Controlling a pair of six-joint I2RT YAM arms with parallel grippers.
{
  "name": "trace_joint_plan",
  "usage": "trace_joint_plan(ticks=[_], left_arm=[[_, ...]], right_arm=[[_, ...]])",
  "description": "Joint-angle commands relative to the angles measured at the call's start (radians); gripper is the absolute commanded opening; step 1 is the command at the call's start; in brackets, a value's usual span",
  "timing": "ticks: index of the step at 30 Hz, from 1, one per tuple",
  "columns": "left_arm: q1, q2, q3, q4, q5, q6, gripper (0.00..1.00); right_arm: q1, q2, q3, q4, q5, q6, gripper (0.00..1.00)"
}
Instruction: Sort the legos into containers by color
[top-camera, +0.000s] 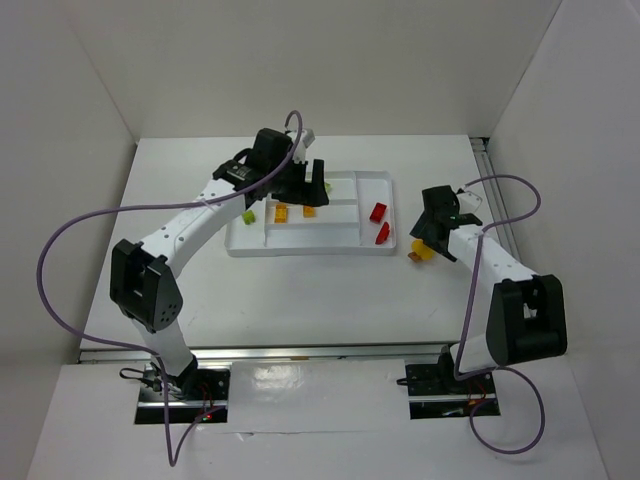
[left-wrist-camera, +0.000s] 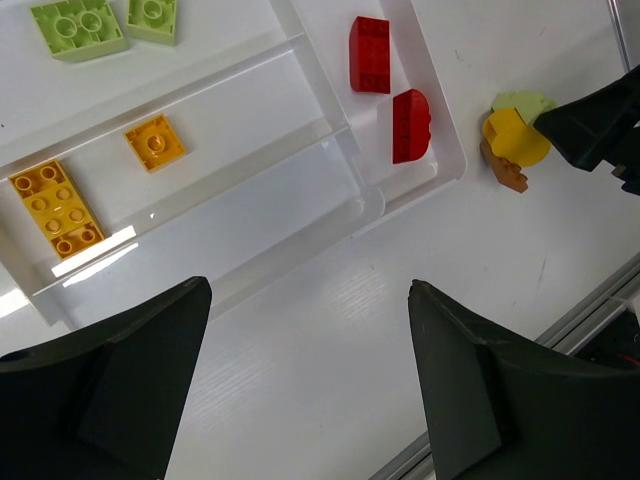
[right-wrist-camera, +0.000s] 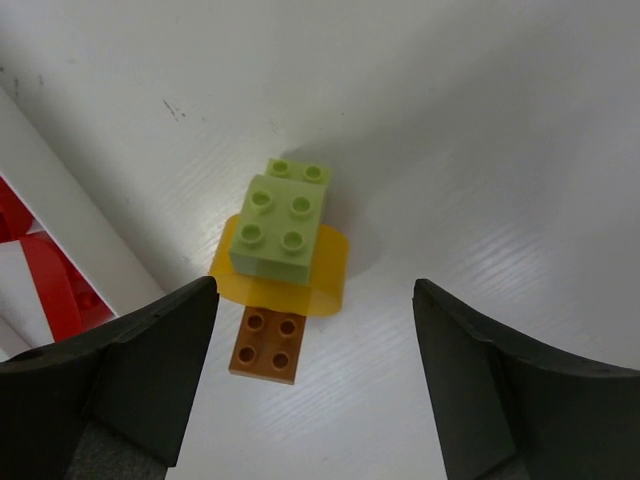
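The white tray (top-camera: 300, 240) holds two yellow-orange legos (top-camera: 283, 212), two red legos (top-camera: 377, 211) and lime green legos (top-camera: 246, 215). In the left wrist view the tray (left-wrist-camera: 250, 110) shows green legos (left-wrist-camera: 78, 27), yellow ones (left-wrist-camera: 56, 207) and red ones (left-wrist-camera: 410, 125) in separate sections. My left gripper (left-wrist-camera: 308, 290) is open and empty, above the tray (top-camera: 300, 180). My right gripper (right-wrist-camera: 315, 290) is open over a stack right of the tray: a green lego (right-wrist-camera: 280, 230) on a yellow piece (right-wrist-camera: 328, 275), with a brown lego (right-wrist-camera: 268, 342) under it.
White walls enclose the table on three sides. A metal rail (top-camera: 490, 180) runs along the table's right edge. The tray's right rim (right-wrist-camera: 70, 210) lies just left of the stack. Purple cables loop off both arms.
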Motion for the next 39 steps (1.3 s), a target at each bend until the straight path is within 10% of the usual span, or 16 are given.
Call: trace_joint_plan(ticks=[1,10,14,20,28,39], left_arm=[[-0.008,0.002,-0.003,0.005,0.031,0.02,0.9],[-0.017,0.011,-0.003,0.005,0.022,0.03,0.9],[-0.017,0.02,-0.012,0.005,0.022,0.03,0.9],[-0.017,0.02,-0.021,0.005,0.022,0.039,0.9],[-0.017,0.02,-0.021,0.005,0.022,0.039,0.9],[-0.017,0.002,-0.019,0.045,0.314,0.149,0.93]], right_arm=[[-0.004,0.018,0.002,0.096,-0.001,0.008,0.82],[-0.004,0.117,0.021,0.133,0.014,0.018,0.7],[-0.004,0.105,0.012,0.184,0.036,0.018,0.47],[-0.004,0.096,0.025,0.193,0.047,-0.018,0.61],[-0.004,0.087,0.047,0.181,0.034,-0.028,0.2],[-0.004,-0.22,0.123,0.231,-0.383,-0.168,0.11]])
